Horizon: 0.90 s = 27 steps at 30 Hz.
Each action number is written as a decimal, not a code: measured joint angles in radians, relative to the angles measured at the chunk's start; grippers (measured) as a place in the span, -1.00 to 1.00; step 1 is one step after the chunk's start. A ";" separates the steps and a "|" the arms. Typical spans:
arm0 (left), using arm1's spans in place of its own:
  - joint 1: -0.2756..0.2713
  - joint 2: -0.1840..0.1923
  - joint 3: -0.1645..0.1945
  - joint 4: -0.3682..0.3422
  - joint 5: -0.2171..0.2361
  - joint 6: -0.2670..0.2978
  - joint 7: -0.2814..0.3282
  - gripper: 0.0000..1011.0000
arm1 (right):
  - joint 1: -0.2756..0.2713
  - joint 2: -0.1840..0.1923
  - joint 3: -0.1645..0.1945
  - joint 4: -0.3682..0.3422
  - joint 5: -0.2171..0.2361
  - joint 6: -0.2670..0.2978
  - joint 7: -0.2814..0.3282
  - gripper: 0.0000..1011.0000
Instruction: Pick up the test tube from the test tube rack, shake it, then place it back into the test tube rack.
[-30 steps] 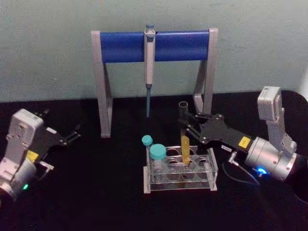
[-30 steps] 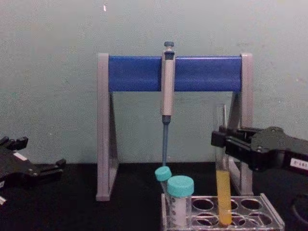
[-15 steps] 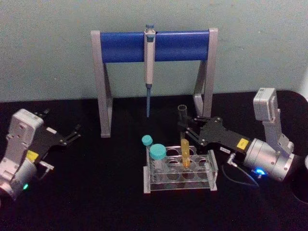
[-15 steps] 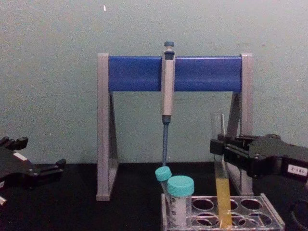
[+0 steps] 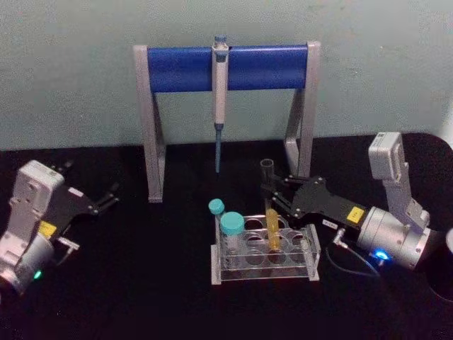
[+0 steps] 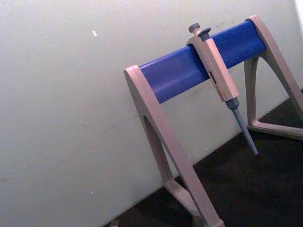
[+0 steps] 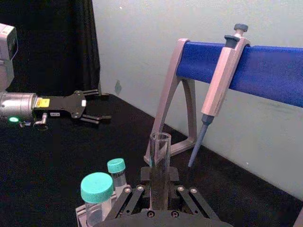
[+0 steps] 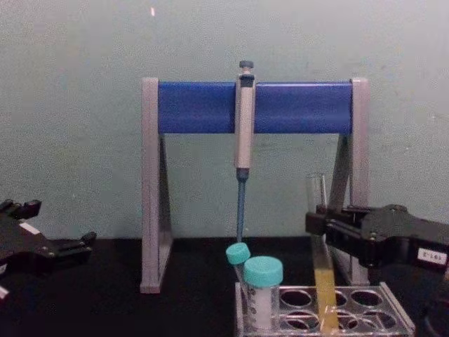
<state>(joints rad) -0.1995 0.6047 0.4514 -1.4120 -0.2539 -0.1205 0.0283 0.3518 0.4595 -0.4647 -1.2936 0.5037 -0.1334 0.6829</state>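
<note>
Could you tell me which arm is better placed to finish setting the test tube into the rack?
The right. The right gripper is shut on the test tube, whose lower end stands in a hole of the test tube rack. The left gripper sits open, far off to the left.

Little print can be read. The white label (image 8: 430, 256) on the right gripper (image 8: 319, 223) can be read only in part; the yellow sticker (image 7: 42, 102) on the left gripper (image 7: 106, 106) is too small to make out.

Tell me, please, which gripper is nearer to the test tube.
The right. The right gripper has its jaws shut on the test tube, just above the test tube rack; the left gripper sits far off to the tube's left, jaws open.
</note>
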 joint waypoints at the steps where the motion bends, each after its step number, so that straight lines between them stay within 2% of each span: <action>1: 0.000 0.000 0.000 0.000 0.000 0.000 0.000 0.98 | 0.000 0.000 -0.001 0.001 0.000 0.001 0.000 -0.57; 27: 0.000 0.000 0.000 0.000 0.000 0.000 0.000 0.98 | 0.000 -0.001 0.000 0.004 -0.001 0.030 -0.023 -0.57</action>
<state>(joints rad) -0.1995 0.6047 0.4514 -1.4120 -0.2539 -0.1205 0.0283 0.3522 0.4589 -0.4649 -1.2899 0.5031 -0.1033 0.6604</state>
